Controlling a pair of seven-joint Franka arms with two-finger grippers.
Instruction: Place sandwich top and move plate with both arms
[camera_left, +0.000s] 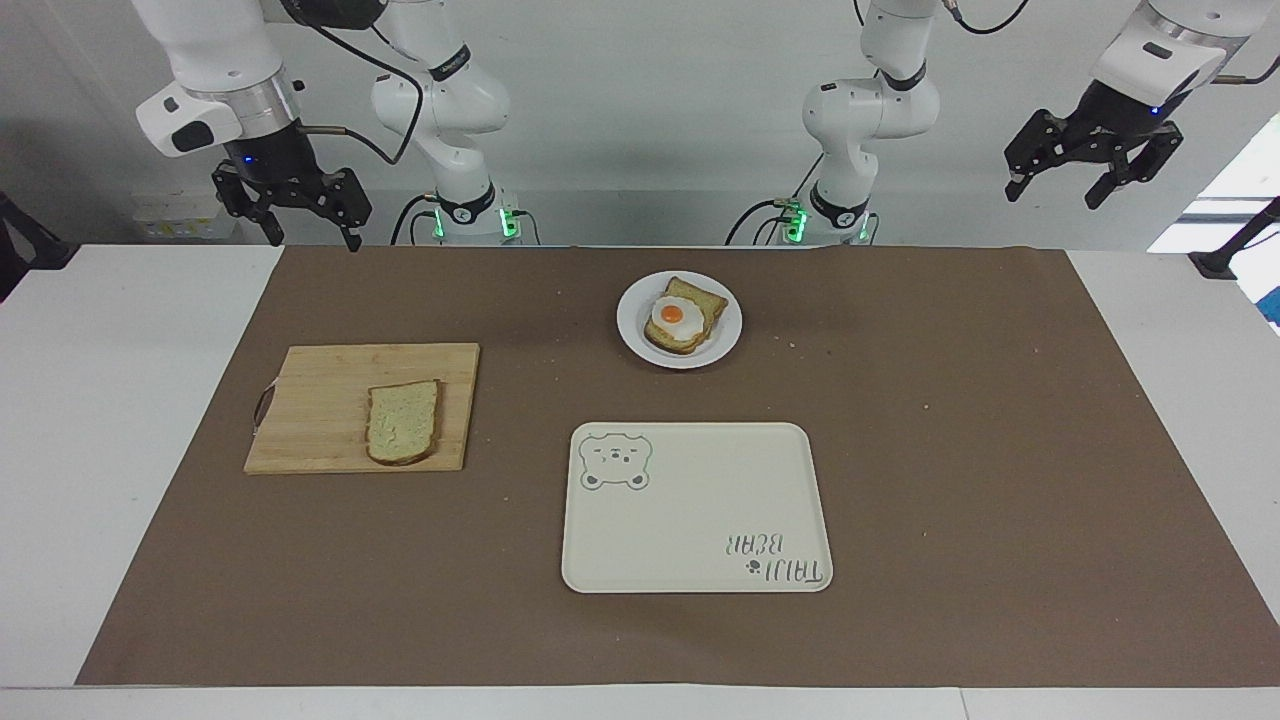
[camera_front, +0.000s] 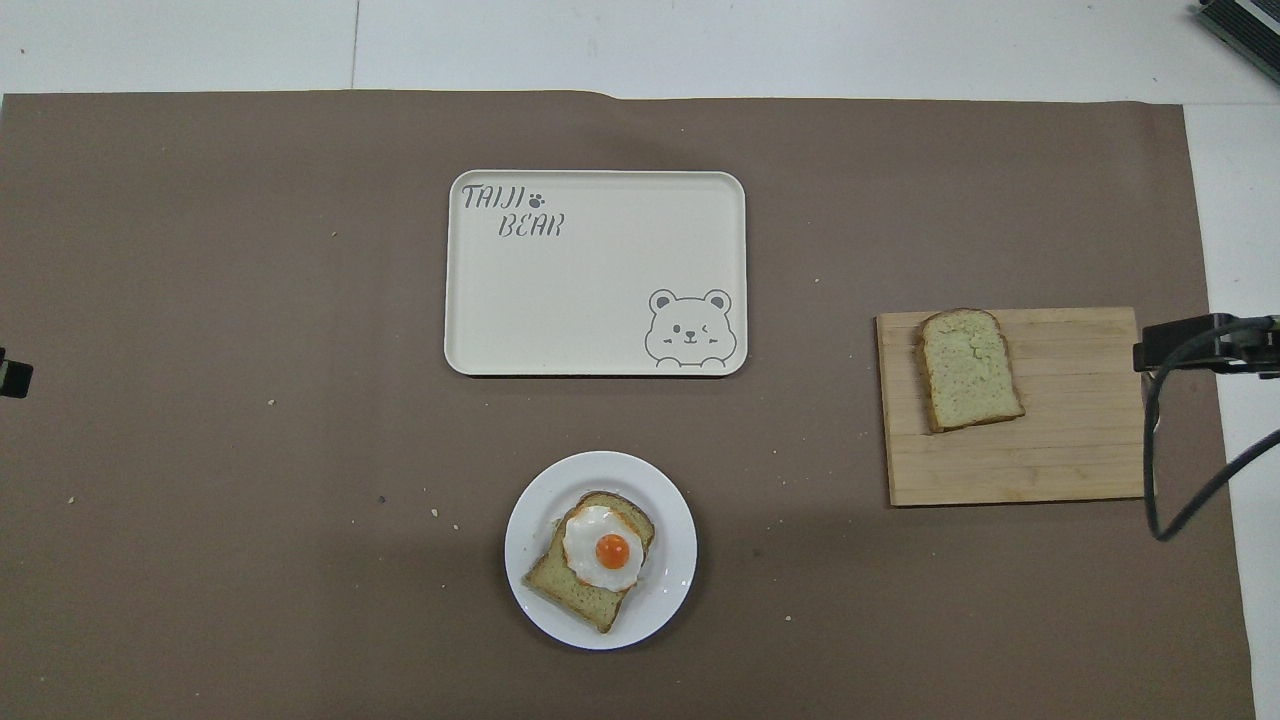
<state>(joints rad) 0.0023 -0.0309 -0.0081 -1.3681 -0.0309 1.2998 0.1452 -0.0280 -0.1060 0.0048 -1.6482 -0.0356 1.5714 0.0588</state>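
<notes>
The sandwich top (camera_left: 403, 422) (camera_front: 968, 368), a pale bread slice, lies flat on a wooden cutting board (camera_left: 320, 400) (camera_front: 1070, 450) toward the right arm's end of the table. The white plate (camera_left: 628, 325) (camera_front: 525, 560) sits nearer to the robots, mid-table. It carries a browner slice (camera_left: 700, 297) topped with a fried egg (camera_left: 672, 315) (camera_front: 605, 548). My right gripper (camera_left: 312, 238) hangs open and empty above the table's right end, apart from the board. My left gripper (camera_left: 1053, 198) hangs open and empty, high at the left arm's end.
A cream rectangular tray with a bear drawing (camera_left: 700, 500) (camera_front: 600, 270) lies farther from the robots than the plate. A brown mat (camera_left: 950, 450) covers the table, with scattered crumbs. A black piece of the right arm and its cable (camera_front: 1190, 343) shows beside the board.
</notes>
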